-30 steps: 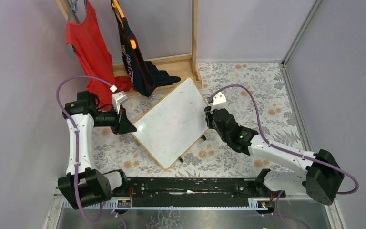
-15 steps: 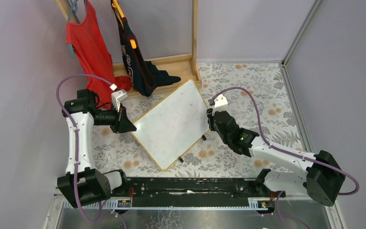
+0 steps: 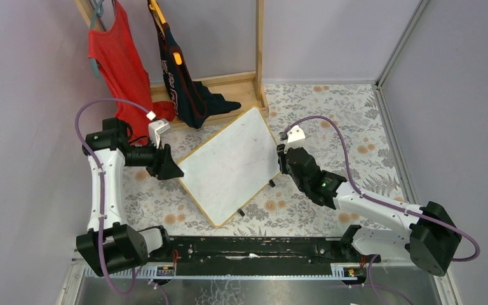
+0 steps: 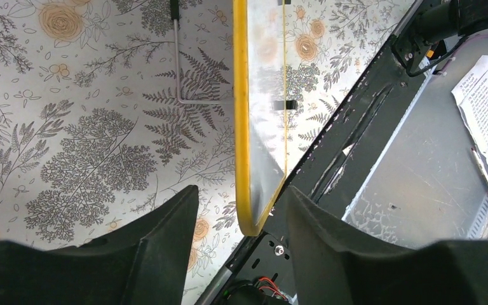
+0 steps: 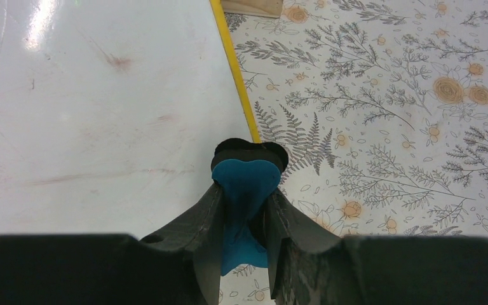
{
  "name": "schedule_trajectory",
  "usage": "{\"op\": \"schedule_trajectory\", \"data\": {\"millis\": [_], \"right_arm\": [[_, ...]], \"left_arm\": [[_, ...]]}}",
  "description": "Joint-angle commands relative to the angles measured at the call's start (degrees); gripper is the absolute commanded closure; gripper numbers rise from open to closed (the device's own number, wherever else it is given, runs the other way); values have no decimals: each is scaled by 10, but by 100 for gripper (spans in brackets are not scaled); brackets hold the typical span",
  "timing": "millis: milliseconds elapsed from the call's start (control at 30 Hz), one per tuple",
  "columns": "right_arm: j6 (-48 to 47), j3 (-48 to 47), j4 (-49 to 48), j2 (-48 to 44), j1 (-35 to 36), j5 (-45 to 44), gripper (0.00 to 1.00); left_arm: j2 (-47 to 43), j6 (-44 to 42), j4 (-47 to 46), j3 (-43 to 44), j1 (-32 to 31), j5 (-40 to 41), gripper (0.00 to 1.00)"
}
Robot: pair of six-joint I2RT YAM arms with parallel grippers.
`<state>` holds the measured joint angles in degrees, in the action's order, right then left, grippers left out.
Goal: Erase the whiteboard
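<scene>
1. While the right gripper (image 5: 246,194) is clamped tight on a blue eraser pad (image 5: 244,171), the pad sits right at the rim of the whiteboard (image 5: 89,114), by its yellow frame (image 5: 232,63). Risk: a stroke started here catches the frame or slides off onto the cloth.
2. Pad pokes well past the fingertips, so hard pressing could twist it out of the grip.
3. Left gripper (image 4: 241,190) is about half open, with the board's left corner between its fingers and neither seen touching. Risk: nothing is clamped, so a wipe could shove the board.
4. Board lies mid-table, turned like a diamond, on small feet (image 3: 271,183). Likely to rock or skate.
5. Faint reddish smears (image 5: 118,61) show on the white. Job isn't done, I'd say.
6. Surface: floral tablecloth (image 5: 387,127), black rail (image 3: 254,248) at the near edge.
7. Room: lilac walls (image 3: 330,38), wooden rack (image 3: 259,51) behind, with a red shirt (image 3: 117,63) and dark garment (image 3: 178,82) hanging. Board's far corner is just beside the rack base, so a push could jam it there.
</scene>
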<state>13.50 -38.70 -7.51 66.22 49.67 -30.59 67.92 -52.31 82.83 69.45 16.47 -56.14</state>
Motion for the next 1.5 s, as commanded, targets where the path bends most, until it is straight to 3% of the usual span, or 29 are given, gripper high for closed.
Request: {"op": "schedule_trajectory", "data": {"millis": [0,200,400,600,733,933,1067,1200,1367,1467], "right_arm": [[1,-9,-4,-27,-6,-17,100],[0,-7,7,-34,-7,-21,100],[-1,-5,16,-44,-8,-29,100],[-2,-11,43,-65,-11,-48,100],[0,-26,81,-80,-15,-65,100],[23,-81,189,-92,-28,-108,100],[35,-129,263,-83,-81,-93,100],[28,-164,306,-70,-177,-28,100],[21,-217,352,-16,-316,115,99],[24,-248,377,34,-357,155,99]], "left_arm": [[11,9,2,27,-2,-17,47],[27,54,-28,53,-3,-47,39],[22,185,-148,60,-2,-33,37],[-30,403,-414,2,-1,112,36],[-44,481,-510,-18,-2,212,36],[-17,499,-534,-37,-2,302,37],[-22,480,-559,-92,-2,323,38],[-40,456,-603,-161,-3,330,38],[-56,439,-646,-231,-3,328,39],[-62,441,-677,-271,-3,325,38]]}}
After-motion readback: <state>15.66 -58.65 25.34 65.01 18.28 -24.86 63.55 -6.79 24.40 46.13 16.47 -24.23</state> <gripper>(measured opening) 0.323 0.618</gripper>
